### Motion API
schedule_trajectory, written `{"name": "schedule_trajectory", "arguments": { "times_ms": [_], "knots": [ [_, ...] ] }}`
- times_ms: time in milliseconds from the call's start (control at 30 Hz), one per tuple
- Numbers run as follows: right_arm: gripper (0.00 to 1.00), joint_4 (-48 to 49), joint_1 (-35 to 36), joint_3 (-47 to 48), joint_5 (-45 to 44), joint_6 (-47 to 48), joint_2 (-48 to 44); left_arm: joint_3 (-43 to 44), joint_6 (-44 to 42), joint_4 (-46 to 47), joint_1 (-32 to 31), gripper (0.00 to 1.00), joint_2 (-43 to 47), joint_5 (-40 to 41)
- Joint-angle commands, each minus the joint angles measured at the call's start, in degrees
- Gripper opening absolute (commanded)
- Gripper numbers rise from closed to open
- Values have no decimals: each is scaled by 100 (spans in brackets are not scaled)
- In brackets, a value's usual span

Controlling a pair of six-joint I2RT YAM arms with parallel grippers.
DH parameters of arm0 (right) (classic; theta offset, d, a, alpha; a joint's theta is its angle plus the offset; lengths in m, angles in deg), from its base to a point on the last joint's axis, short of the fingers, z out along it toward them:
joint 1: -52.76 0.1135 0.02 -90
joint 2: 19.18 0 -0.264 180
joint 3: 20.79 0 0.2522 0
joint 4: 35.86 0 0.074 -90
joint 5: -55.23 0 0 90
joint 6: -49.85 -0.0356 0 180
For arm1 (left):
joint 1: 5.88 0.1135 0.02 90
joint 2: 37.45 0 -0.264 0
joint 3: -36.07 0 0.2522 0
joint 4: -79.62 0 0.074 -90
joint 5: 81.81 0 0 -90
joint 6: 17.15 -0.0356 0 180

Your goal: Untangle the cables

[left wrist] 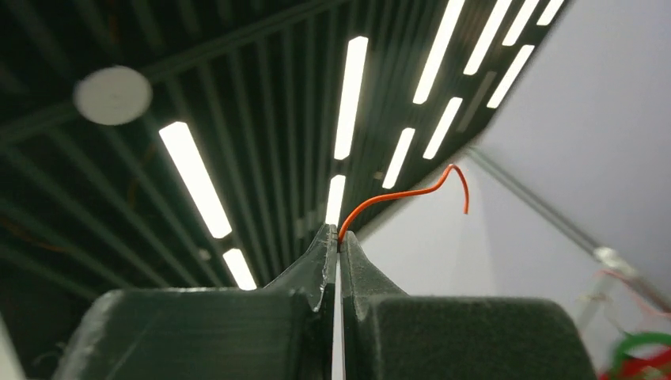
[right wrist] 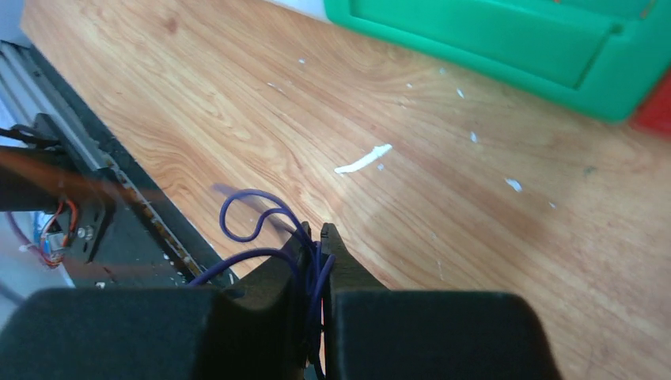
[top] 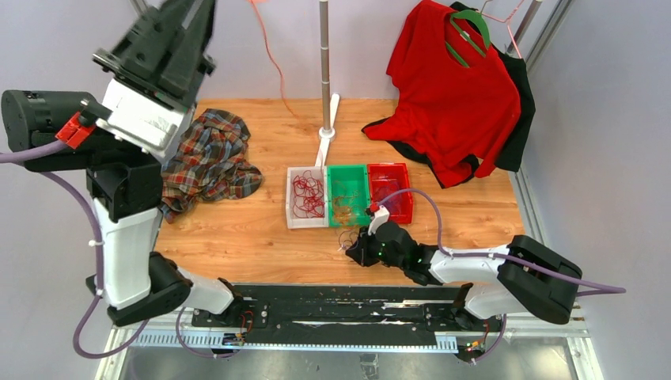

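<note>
Left gripper [left wrist: 339,241], raised high, was clamped on an orange cable [left wrist: 403,192], probably to lift it clear. Right gripper [right wrist: 316,237] pinched a purple cable [right wrist: 245,214] low, probably anchoring it.

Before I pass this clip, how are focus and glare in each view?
Top external: even light, sharp, only the raised left gripper looks soft. Left wrist: ceiling lights blow out; orange cable crisp. Right wrist: right gripper blurred up close; purple cable and table clear.

Black-white arms [top: 126,237], lilac hoses [top: 32,153], red clip [top: 75,129]
</note>
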Motion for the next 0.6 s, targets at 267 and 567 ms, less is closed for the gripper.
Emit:
{"name": "schedule_trajectory", "arguments": {
  "times_ms": [267, 567],
  "knots": [
    [4, -1774, 89, 521, -787, -326, 38, 1049, -921, 2740, -46, 0, -782, 1526],
    [32, -2634, 230, 782, -1064, 68, -651, 252, -642, 2872, -91, 0, -424, 1479]
  ]
}}
